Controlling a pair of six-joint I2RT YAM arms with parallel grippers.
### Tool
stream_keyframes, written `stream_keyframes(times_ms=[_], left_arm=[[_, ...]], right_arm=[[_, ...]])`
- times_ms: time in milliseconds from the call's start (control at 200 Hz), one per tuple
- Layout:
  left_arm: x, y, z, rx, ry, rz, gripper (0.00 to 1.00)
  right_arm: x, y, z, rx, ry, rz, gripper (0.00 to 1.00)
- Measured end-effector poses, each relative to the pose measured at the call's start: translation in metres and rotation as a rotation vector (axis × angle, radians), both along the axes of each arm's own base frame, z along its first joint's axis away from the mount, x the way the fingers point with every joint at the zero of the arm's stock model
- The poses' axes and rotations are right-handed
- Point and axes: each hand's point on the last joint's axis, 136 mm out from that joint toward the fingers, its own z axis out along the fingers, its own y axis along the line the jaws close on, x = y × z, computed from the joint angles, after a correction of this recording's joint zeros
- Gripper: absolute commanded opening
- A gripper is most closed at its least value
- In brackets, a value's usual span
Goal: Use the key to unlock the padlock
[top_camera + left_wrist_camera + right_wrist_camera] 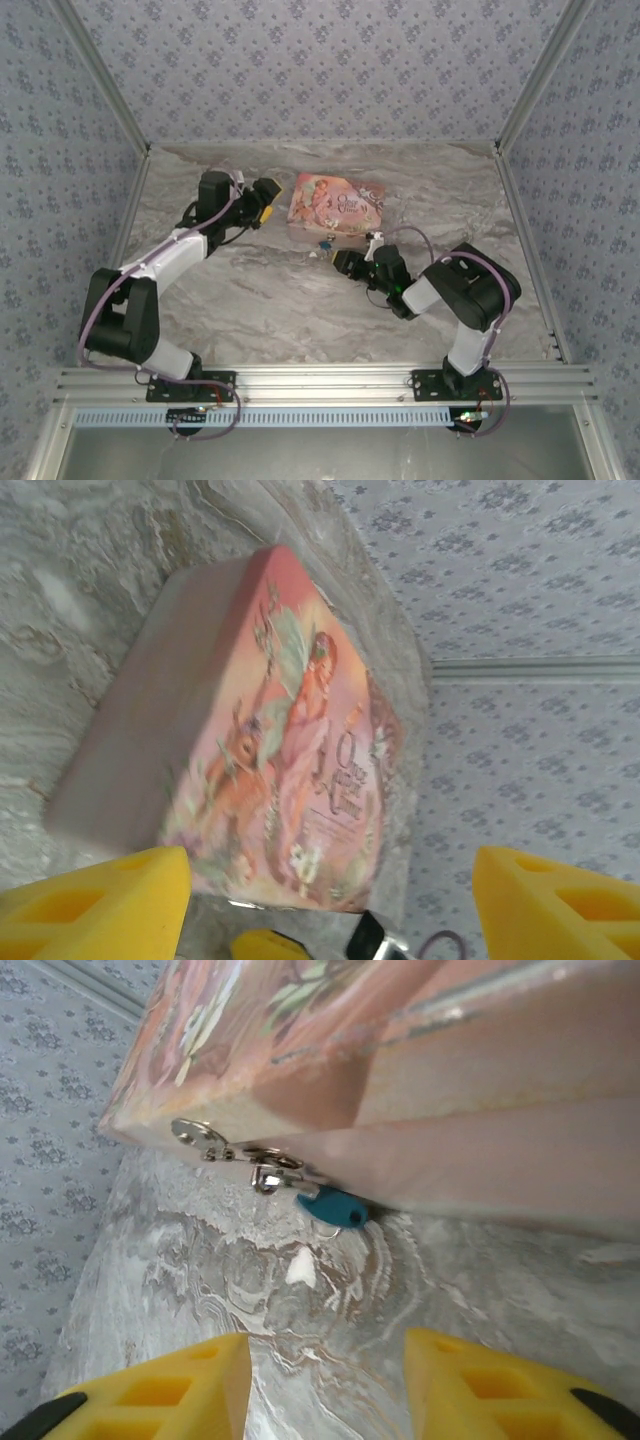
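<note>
The padlock [333, 1206] is a tiny teal body hanging from the silvery hasp [210, 1140] on the front side of the pink box [420, 1090]; it rests against the marble table. From above it is a small blue speck [325, 243] at the box's near edge. I cannot make out the key. My right gripper [325, 1360] is open, its yellow fingers [160, 1395] a short way in front of the padlock with bare table between. My left gripper [330, 880] is open too, facing the box's illustrated lid [290, 750] from the left [268, 200].
The pink illustrated box [335, 203] lies at the back middle of the marble table [300, 310]. Patterned walls close in the back and both sides. The right gripper [343, 262] stands just in front of the box, with a purple cable [425, 240] looping behind it.
</note>
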Motion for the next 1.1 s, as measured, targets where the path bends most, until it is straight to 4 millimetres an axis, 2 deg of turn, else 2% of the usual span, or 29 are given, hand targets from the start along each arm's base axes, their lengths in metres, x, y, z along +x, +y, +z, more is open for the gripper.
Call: stream_keyframes(times_ms=[40,240,425,605,730,929,1099], left_arm=[[0.004,0.0,-0.003,0.022,-0.004,-0.012,0.74],[0.029,-0.007,-0.02,0.114,-0.031,-0.094,0.72],[0.032,-0.017,-0.046,0.137,-0.008,-0.166,0.72],[0.028,-0.036,-0.068,0.14,0.021,-0.234,0.71],[0.027,-0.046,-0.082,0.136,0.042,-0.269,0.64],[0.028,-0.05,-0.095,0.125,0.063,-0.277,0.53],[0.024,-0.054,-0.098,0.12,0.059,-0.284,0.51]], right_arm=[[-0.001,-0.006,-0.005,-0.012,0.021,-0.011,0.53],[-0.002,-0.023,-0.002,-0.057,0.039,-0.018,0.63],[-0.007,-0.041,0.003,-0.108,0.037,-0.02,0.77],[-0.006,-0.052,0.018,-0.107,0.008,-0.031,0.92],[-0.006,-0.051,0.028,-0.088,-0.009,-0.021,0.93],[-0.009,-0.045,0.034,-0.066,-0.027,0.007,0.9],[-0.006,-0.037,0.046,-0.041,-0.088,0.03,0.89]])
